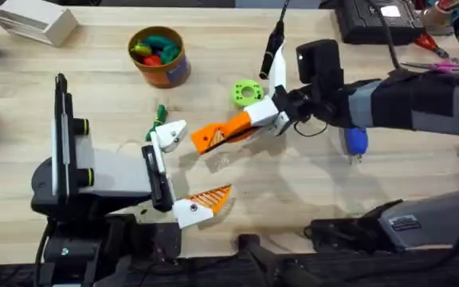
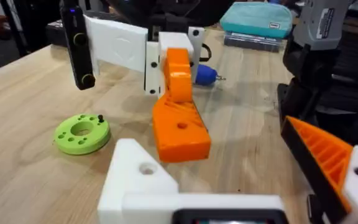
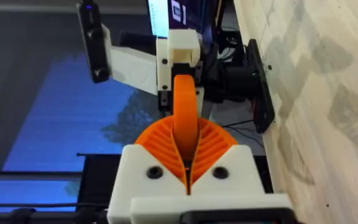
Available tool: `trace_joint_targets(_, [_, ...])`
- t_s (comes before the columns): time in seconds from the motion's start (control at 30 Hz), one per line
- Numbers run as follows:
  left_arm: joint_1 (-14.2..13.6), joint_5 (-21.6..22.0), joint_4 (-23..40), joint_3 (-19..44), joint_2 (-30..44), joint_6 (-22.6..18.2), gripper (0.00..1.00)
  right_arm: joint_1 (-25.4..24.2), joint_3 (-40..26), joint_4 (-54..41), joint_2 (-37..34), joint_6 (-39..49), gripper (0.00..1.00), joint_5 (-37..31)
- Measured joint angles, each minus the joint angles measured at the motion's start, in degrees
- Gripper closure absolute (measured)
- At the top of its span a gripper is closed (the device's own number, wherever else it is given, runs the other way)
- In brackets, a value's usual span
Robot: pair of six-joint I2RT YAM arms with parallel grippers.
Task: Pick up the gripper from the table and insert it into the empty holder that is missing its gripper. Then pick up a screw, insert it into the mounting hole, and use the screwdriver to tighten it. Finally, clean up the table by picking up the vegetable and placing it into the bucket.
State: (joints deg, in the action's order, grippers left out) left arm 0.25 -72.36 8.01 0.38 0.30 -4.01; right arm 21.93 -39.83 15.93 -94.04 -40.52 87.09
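My right gripper is shut on the orange gripper, held between its ribbed pads. The piece hangs well above the table, its wide end close to the empty white holder on my left arm. My left gripper stands open, with one orange finger opposite the bare holder. The blue screwdriver lies under the right arm. A dark-green vegetable lies beyond the holder. The orange bucket stands at the back.
A bright green ring lies on the table beside the right gripper. A white box sits at the back left. Dark equipment and tools crowd the back right corner. The bucket holds several toy vegetables.
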Motion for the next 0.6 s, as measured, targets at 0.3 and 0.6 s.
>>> trace_joint_targets(0.3, [0.0, 0.0, 0.0, 0.0, 0.0, 0.0, 0.015, 1.2, 9.0, 27.7, 0.2, -16.4, 0.983, -3.1])
trace_joint_targets(0.6, [0.1, 0.7, -0.1, 0.0, 0.0, 0.0, 0.015, 1.9, 9.7, 38.1, 0.5, -29.0, 0.983, -10.5])
